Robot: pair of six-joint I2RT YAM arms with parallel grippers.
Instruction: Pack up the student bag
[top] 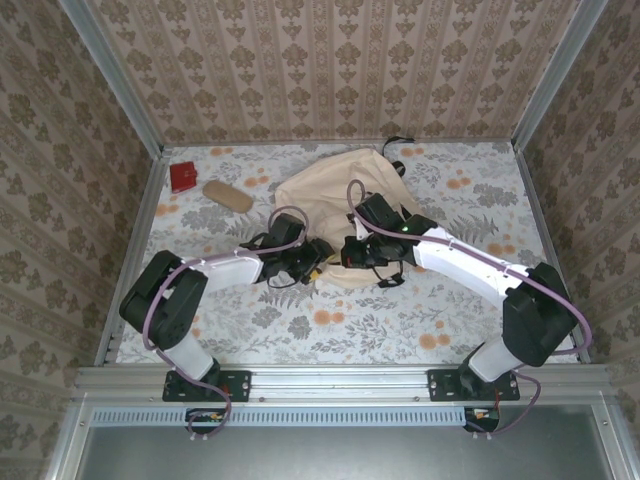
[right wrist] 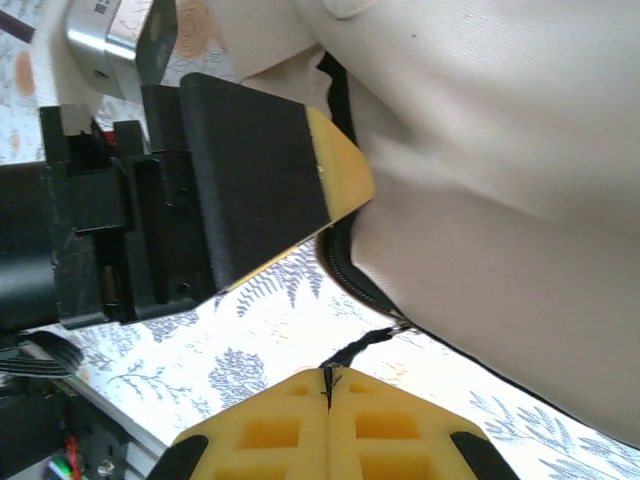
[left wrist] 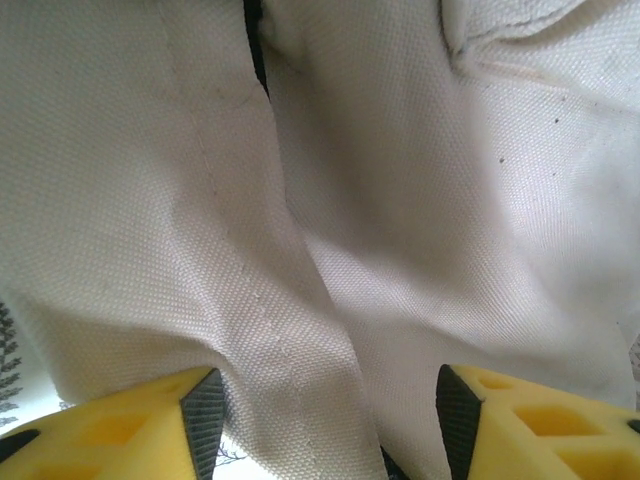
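— Where's the student bag (top: pixel 320 185)?
— Mid-tabletop (top: pixel 400 320), on the flowered surface, between patterned papered walls (top: pixel 330 60).
— Tools?
— Left tool (left wrist: pixel 325 392) spread apart at its fabric; right tool (right wrist: pixel 327 385) clenched on its black cord (right wrist: pixel 360 347).

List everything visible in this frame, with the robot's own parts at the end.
student bag: one, beige with a dark zipper, middle of the table just beyond both grippers.
red flat item: one, red, far left part of the table.
oblong pouch: one, tan, between the red flat item and the student bag, apart from both.
pull cord: one, black, running from the bag's zipper into the right gripper.
table: one, pale floral cover with orange and grey-blue print.
left gripper: one, yellow and black, open, against the bag's fabric.
right gripper: one, yellow and black, shut on the pull cord.
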